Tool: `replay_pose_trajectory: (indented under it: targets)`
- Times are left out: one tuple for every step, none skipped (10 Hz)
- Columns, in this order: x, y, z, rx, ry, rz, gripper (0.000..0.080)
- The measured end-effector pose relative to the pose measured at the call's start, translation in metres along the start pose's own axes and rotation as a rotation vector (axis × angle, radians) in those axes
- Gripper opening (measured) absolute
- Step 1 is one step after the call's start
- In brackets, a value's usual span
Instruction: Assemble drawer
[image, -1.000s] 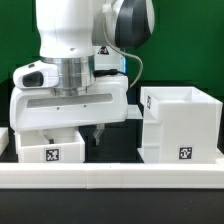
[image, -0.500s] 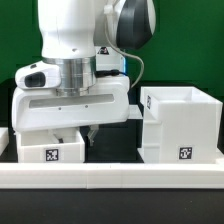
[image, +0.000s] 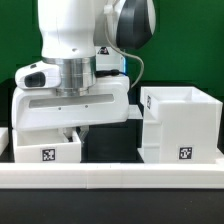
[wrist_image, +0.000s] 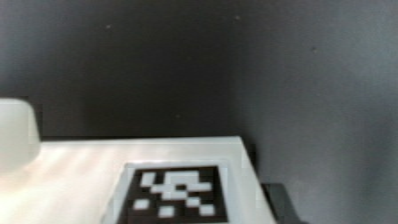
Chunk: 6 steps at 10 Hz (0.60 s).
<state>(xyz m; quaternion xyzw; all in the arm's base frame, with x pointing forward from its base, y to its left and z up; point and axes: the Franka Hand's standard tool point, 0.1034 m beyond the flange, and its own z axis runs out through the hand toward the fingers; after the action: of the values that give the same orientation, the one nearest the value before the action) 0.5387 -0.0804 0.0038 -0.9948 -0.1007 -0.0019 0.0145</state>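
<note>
A small white tray (image: 45, 152) with a square tag on its front lies on the black table at the exterior view's left. My gripper (image: 68, 134) hangs straight over it. One dark finger (image: 80, 130) presses on the tray's right wall and the other is hidden behind the tray. The jaws look shut on that tray. The large white casing (image: 180, 125), open at the top and tagged, stands to the right, apart from the tray. In the wrist view the tray's tagged face (wrist_image: 178, 195) fills the near part, with a dark finger (wrist_image: 279, 203) against its edge.
A long white rail (image: 110, 178) runs along the front of the table. A green wall stands behind. Another white part (wrist_image: 15, 130) shows at the edge of the wrist view. A black gap (image: 112, 145) lies between tray and casing.
The hand has stayed in place while the visible finger has moved left against the tray's wall. The tray has shifted slightly left.
</note>
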Motion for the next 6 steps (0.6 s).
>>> replay_pose_trajectory:
  targets:
    - [0.0, 0.0, 0.0, 0.0, 0.0, 0.0, 0.004]
    - [0.0, 0.0, 0.0, 0.0, 0.0, 0.0, 0.004]
    - [0.0, 0.0, -0.001, -0.001, 0.001, -0.003, 0.004]
    - [0.0, -0.006, -0.006, -0.002, 0.003, -0.028, 0.004]
    - [-0.001, -0.012, -0.012, 0.0, 0.005, -0.075, 0.0041]
    - [-0.002, -0.016, -0.018, -0.001, 0.004, -0.181, 0.0041]
